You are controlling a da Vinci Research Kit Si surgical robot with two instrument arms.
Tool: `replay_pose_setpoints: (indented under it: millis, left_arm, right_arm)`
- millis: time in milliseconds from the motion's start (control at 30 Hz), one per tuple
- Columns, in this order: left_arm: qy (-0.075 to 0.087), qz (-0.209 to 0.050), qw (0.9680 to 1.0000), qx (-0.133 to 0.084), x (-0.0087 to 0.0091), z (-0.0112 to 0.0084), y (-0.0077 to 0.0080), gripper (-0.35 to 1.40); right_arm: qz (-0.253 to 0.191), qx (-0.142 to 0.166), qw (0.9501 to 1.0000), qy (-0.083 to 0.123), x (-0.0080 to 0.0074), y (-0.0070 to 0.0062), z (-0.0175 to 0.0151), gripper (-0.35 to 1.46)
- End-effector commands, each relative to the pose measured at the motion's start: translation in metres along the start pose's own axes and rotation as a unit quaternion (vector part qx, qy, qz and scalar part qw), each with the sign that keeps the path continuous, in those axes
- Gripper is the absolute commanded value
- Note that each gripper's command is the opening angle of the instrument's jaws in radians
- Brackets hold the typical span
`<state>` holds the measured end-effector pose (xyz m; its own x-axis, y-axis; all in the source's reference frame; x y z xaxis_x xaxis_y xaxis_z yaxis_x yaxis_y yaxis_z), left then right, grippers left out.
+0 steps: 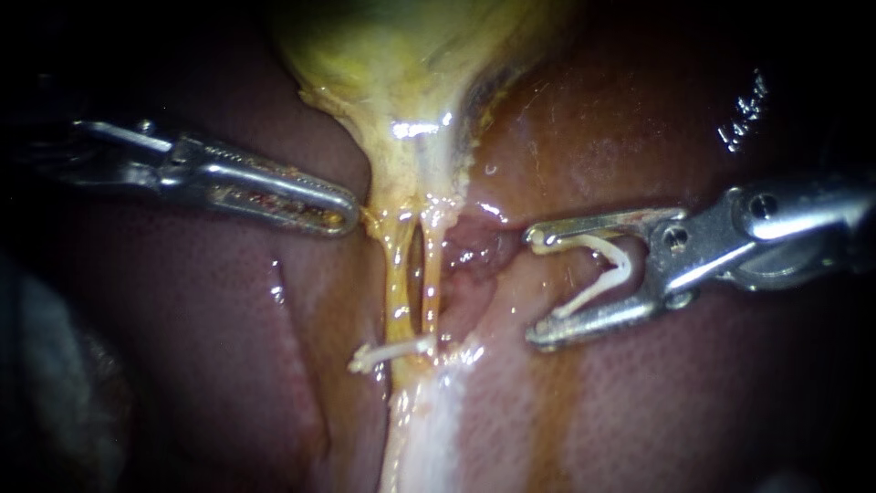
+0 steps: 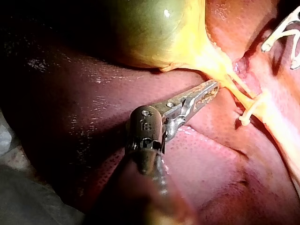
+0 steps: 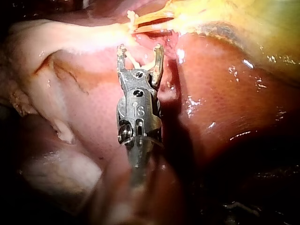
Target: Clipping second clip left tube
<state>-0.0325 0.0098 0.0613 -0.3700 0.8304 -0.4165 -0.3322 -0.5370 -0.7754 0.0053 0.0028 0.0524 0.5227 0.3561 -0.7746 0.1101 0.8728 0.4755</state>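
1. At the top middle of the endoscope view, narrowing downward from the yellow-green gallbladder (image 1: 401,64) into two thin tubes side by side: left tube (image 1: 396,274) and right tube (image 1: 432,274), with a slim gap between, all lying on the red-brown liver (image 1: 712,402).
2. Low across the left tube, a white fastened clip (image 1: 388,352) set crosswise, one end poking out past the tube's left side, the other reaching the right tube; cannot tell whether closed round one tube or both.
3. From the left, the left instrument (image 1: 349,217): jaws pressed together, tip gripping the yellow tissue at the head of the left tube, well above the fastened clip.
4. From the right, the right instrument (image 1: 537,289): jaws spread wide yet pinching a white open clip (image 1: 620,267) between them, one leg against each jaw, the V's mouth turned toward the tubes.
5. Beside the right tube, over bare liver, near both tubes but touching neither — left tube outside the open clip's mouth.
6. From the left wrist: closed tip gripping the yellow strand just past the gallbladder, fastened clip a little farther along that strand, beyond the tip.
7. From the right wrist: open clip seated between the spread jaws, tubes ahead of the tips and apart from them.
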Motion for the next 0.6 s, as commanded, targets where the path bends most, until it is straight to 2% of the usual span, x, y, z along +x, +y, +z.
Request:
replay_pose_setpoints:
  millis: [33,133,367,500,600]
  left_arm:
    - [0.0,0.0,1.0,-0.001,0.0001,-0.0003,0.0,-0.35]
    - [-0.002,-0.004,1.0,-0.005,0.0007,-0.0015,0.0001,-0.35]
    - [0.007,-0.014,0.9999,0.004,0.0035,-0.0067,0.0008,-0.35]
    - [0.01,-0.015,0.9998,0.004,0.0037,-0.0074,0.0011,-0.35]
    - [0.011,-0.015,0.9998,0.005,0.0035,-0.0072,0.0012,-0.35]
  right_arm:
    - [0.0,0.0,1.0,0.0,0.0,0.0,0.0,0.5]
    - [0.0,0.0,1.0,0.0,0.0,0.0,-0.0001,0.5]
    - [0.0,0.0,1.0,0.0,0.0,-0.0001,0.0,0.5]
    - [0.0,0.002,1.0,-0.002,0.0002,0.0,0.0002,0.5]
    - [0.02,0.024,0.9995,-0.002,0.0007,0.0002,0.0011,0.49]
